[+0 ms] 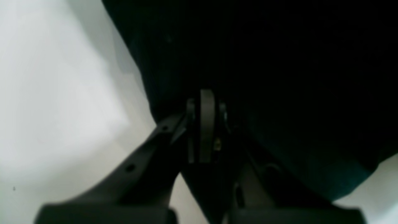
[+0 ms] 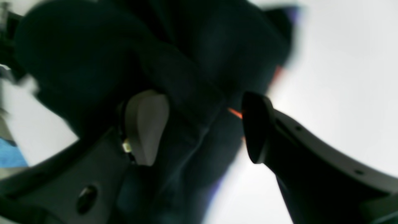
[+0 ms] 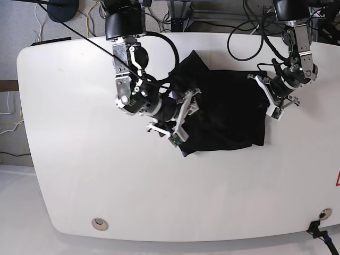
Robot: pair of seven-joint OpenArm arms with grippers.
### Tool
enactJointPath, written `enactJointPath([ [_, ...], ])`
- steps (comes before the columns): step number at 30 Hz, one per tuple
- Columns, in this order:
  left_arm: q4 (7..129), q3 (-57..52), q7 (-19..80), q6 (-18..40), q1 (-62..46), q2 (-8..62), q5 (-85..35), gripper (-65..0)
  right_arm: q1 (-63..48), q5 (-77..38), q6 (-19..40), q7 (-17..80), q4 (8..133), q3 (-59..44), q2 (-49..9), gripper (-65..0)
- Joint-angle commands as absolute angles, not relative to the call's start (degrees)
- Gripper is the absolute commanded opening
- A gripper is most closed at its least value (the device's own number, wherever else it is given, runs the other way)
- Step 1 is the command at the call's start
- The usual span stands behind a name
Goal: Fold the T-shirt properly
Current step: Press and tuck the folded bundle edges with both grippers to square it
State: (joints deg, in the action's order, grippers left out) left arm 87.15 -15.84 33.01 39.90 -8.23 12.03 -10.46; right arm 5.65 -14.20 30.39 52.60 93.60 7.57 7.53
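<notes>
The black T-shirt lies crumpled in the middle of the white table. My left gripper is at the shirt's right edge. In the left wrist view its fingers are pressed together, shut on the T-shirt cloth. My right gripper is at the shirt's left edge, open. In the right wrist view a bunched fold of the T-shirt runs between its two spread pads. The small orange tag shows beside the far finger.
Black cables trail over the table's far edge behind the shirt. A round grommet sits near the front left corner. A red mark is at the right edge. Something blue shows beyond the table in the right wrist view.
</notes>
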Motion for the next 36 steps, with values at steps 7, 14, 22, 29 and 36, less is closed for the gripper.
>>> enactJointPath([
  [7, 94.2, -16.22, 31.87, 40.0, -6.2, 11.74, -11.65, -65.0, 9.8, -20.7, 21.41, 45.85, 87.87, 20.18, 9.0, -24.9],
  [14, 103.87, -20.35, 32.04, 40.0, -2.68, 13.05, -11.47, -65.0, 13.05, -26.77, 19.47, 45.32, 86.37, 20.35, 9.0, -24.9],
  [22, 104.84, -27.82, 32.13, 40.0, -0.13, 10.51, -11.74, -65.0, 17.54, -28.18, 19.47, 45.05, 86.29, 20.0, 7.78, -24.9],
  [29, 106.59, -19.21, 32.13, 40.0, -10.59, 10.51, -11.82, -65.0, 23.87, -28.18, 19.47, 44.18, 80.84, 15.08, 4.97, -29.4],
  [36, 106.51, -14.81, 31.96, 40.0, -17.36, 6.73, -11.38, -65.0, 24.31, -28.18, 19.47, 37.85, 72.48, 15.25, 5.67, -65.0],
])
